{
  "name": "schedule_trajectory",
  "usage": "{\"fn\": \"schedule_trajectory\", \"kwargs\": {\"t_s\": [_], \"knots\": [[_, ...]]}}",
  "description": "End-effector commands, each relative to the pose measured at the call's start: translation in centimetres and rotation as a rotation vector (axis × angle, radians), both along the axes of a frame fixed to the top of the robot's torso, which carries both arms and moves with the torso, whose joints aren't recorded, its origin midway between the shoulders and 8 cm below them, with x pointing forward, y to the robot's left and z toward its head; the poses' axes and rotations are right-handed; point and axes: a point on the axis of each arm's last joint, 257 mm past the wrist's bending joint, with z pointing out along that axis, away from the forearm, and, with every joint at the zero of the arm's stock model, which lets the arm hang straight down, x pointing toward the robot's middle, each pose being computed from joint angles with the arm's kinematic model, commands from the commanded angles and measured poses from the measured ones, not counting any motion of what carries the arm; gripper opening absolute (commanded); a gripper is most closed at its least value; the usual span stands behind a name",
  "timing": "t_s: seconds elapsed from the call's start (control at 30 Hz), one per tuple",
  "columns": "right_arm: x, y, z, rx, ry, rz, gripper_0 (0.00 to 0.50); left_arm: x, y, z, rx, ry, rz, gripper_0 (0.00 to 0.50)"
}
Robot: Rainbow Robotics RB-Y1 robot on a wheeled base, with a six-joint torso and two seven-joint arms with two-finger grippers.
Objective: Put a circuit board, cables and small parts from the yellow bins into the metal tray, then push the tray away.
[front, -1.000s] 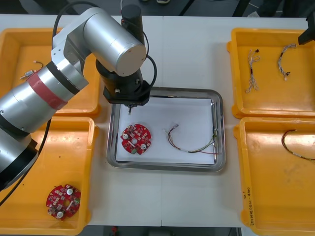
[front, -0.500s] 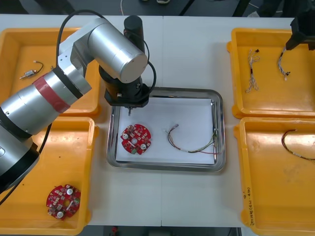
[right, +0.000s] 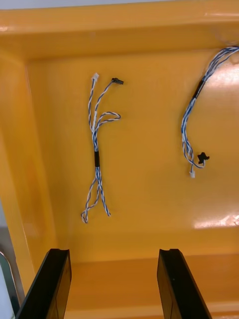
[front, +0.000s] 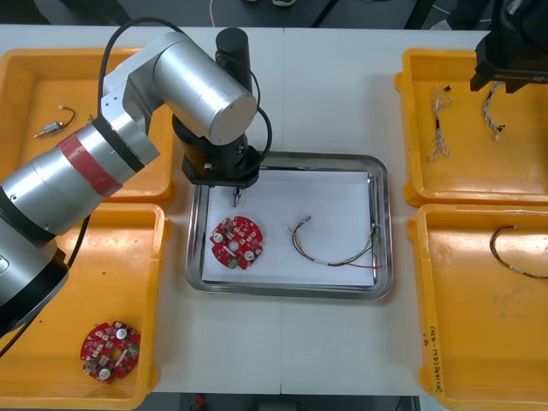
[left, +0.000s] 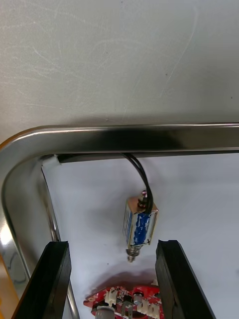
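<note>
Left gripper (left: 113,249): over the far left corner of the metal tray (front: 384,231); fingers (left: 57,279) stand apart and hold nothing.
Small metal part (left: 141,227): lies on the tray's white inside, in line with the gap between the spread fingers and touching neither; two thin black wires run from it toward the tray's far rim.
Circuit board (front: 237,241): round, red, flat in the left half of the tray, just on the near side of the small metal part.
Red and yellow cable (front: 330,261): in the right half of the tray, lying in a curve, its right end by the right rim, apart from the circuit board.
Right gripper (right: 113,254): above the far right bin (front: 462,171); fingers parted, nothing between them.
Left blue and white cable (front: 439,128): twisted, on the floor of the far right bin.
Right blue and white cable (front: 492,107): same bin, well apart from the first.
Near right bin (front: 462,300): one dark cable (front: 507,265) toward its right side.
Far left bin (front: 34,94): a second metal part (front: 53,127) with a short wire.
Near left bin (front: 86,257): a second red board (front: 110,349) at its near end.
Table (front: 325,86): light surface; the tray sits at the middle, between the left and right bins.
</note>
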Motion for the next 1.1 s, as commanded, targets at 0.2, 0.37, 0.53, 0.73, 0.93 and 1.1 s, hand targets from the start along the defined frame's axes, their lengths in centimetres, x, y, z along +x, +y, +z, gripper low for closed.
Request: {"fn": "schedule_trajectory", "kwargs": {"t_s": [0.2, 0.37, 0.53, 0.73, 0.93, 1.1], "knots": [[3.5, 2.3, 2.3, 0.021, -0.096, -0.005, 0.5, 0.6, -1.9, 1.6, -0.016, -0.042, -0.007, 0.5], [4.2, 2.1, 1.7, 0.027, -0.097, -0.009, 0.5, 0.7, -1.8, 2.3, -0.037, -0.038, 0.004, 0.5], [5.1, 2.5, 0.5, 0.042, -0.091, -0.018, 0.5, 0.4, -1.4, 4.1, -0.061, -0.037, 0.013, 0.5], [6.6, 2.3, -0.3, 0.022, -0.121, -0.026, 0.5, -0.3, -0.1, 6.6, -0.07, -0.032, 0.026, 0.5], [7.6, 2.3, -1.4, 0.031, -0.135, -0.039, 0.5, -1.1, 2.1, 9.6, -0.078, -0.032, 0.049, 0.5], [8.1, 2.4, -1.9, 0.042, -0.138, -0.051, 0.5, -1.8, 4.4, 11.7, -0.088, -0.023, 0.074, 0.5]]}}
